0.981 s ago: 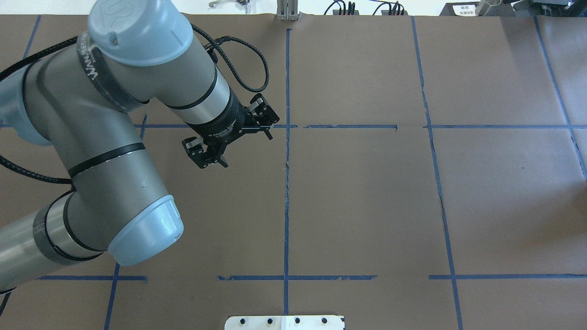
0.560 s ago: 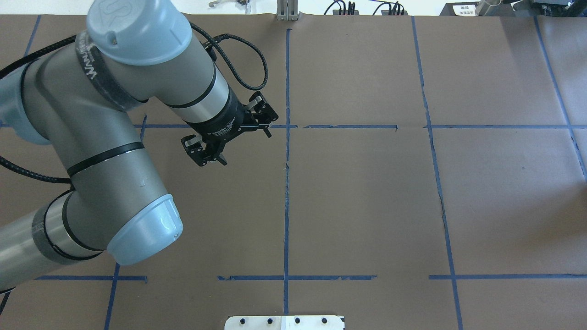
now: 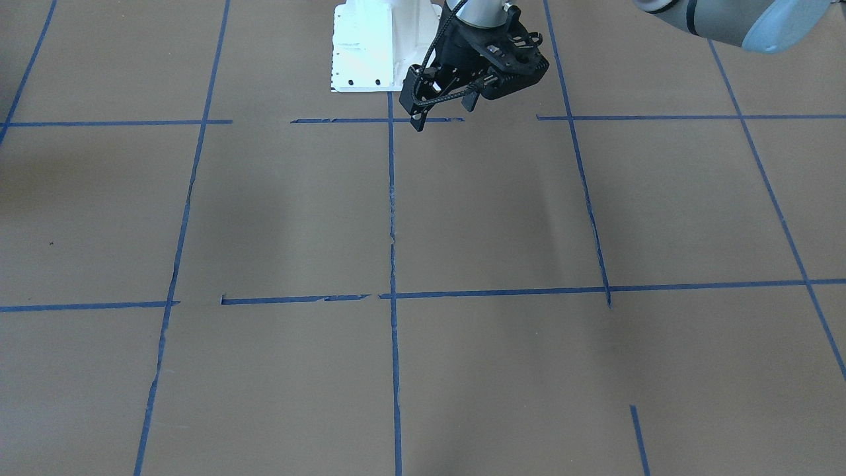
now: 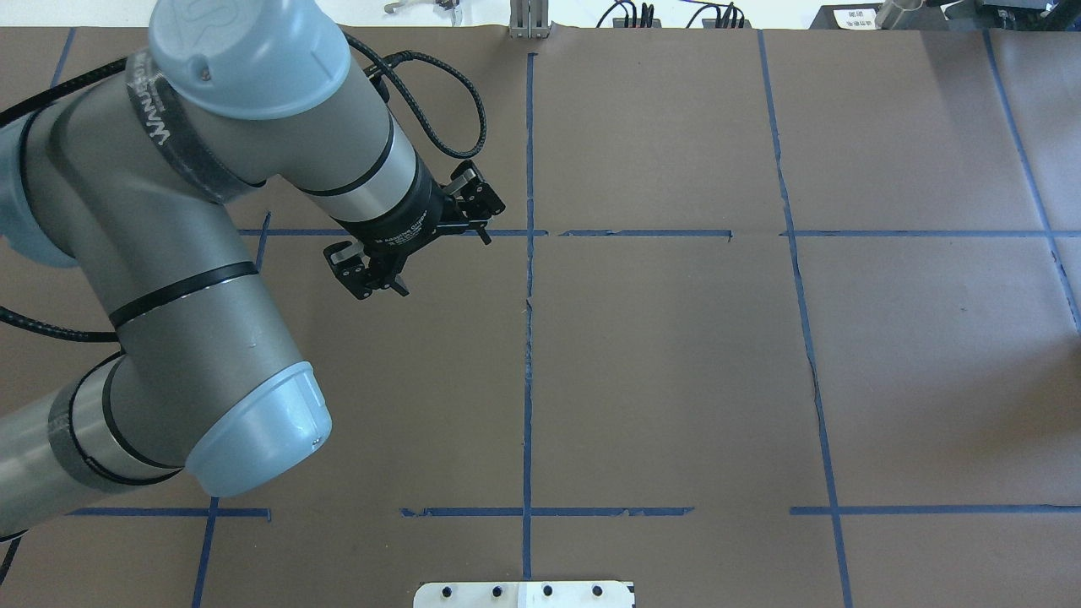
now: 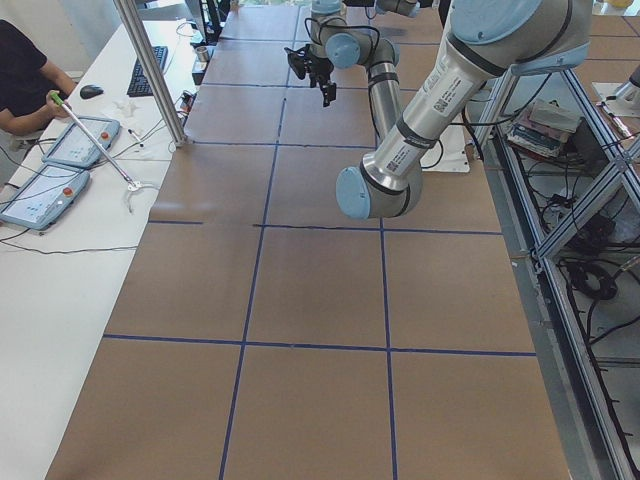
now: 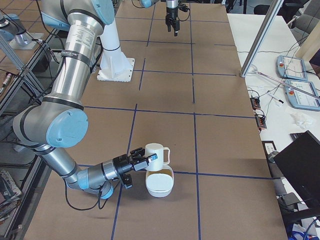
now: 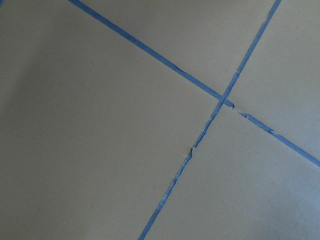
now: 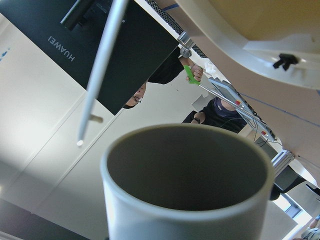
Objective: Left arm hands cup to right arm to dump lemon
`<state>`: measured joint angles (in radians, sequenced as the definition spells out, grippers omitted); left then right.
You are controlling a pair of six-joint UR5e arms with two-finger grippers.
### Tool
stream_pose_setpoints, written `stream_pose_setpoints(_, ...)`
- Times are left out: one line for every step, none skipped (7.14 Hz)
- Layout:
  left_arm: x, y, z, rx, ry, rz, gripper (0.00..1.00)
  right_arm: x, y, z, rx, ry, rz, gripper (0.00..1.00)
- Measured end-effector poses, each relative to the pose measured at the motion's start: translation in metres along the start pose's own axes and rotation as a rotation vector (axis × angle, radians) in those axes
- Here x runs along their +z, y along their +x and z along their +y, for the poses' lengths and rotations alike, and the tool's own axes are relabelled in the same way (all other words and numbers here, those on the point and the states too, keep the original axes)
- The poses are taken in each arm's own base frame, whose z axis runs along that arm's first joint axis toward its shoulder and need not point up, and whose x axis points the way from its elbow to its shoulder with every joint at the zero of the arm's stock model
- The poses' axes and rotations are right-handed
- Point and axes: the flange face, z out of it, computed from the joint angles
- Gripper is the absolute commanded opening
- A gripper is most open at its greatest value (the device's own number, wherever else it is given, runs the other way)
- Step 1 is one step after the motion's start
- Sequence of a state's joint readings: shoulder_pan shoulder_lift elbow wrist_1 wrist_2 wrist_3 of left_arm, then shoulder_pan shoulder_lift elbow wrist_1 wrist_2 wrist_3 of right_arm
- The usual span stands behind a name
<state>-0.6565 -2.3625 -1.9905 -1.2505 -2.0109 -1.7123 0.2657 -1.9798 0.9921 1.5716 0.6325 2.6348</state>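
Left claw (image 4: 443, 262): wide open, empty, above desk (image 4: 676, 380), well apart from cup. Cup (image 6: 156, 151): at right claw (image 6: 148, 159), approx. upright over white bowl (image 6: 160, 189); right claw's gripping it. Handover looks done. Lemon not visible, so dump status unclear.

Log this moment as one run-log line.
left pincer: open, empty | right pincer: at cup, gripping it | cup: over white bowl | lemon: not visible
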Motion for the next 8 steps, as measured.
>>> stream_pose_setpoints(0.000,0.000,0.000,0.000,0.001,-0.001,1.00,0.006,0.011,0.002,-0.069,0.018,0.040,0.20)
stream_pose_setpoints(0.000,0.000,0.000,0.000,0.001,-0.001,1.00,0.017,0.028,0.010,-0.189,0.023,0.077,0.19)
stream_pose_setpoints(-0.001,-0.001,0.000,0.000,0.002,-0.001,1.00,0.034,0.048,0.025,-0.320,0.022,0.110,0.18)
stream_pose_setpoints(0.000,-0.001,-0.001,-0.001,0.003,-0.002,1.00,0.059,0.069,0.049,-0.453,0.029,0.145,0.19)
stream_pose_setpoints(0.001,-0.002,-0.001,-0.002,0.003,-0.004,1.00,0.094,0.090,0.082,-0.609,0.034,0.189,0.19)
stream_pose_setpoints(0.001,-0.002,-0.002,-0.002,0.003,-0.006,1.00,0.141,0.110,0.120,-0.786,0.040,0.242,0.19)
stream_pose_setpoints(0.002,-0.003,-0.002,-0.002,0.003,-0.007,1.00,0.184,0.125,0.157,-0.950,0.051,0.296,0.19)
stream_pose_setpoints(0.003,-0.002,-0.002,-0.002,0.003,-0.008,1.00,0.218,0.140,0.181,-1.098,0.056,0.337,0.19)
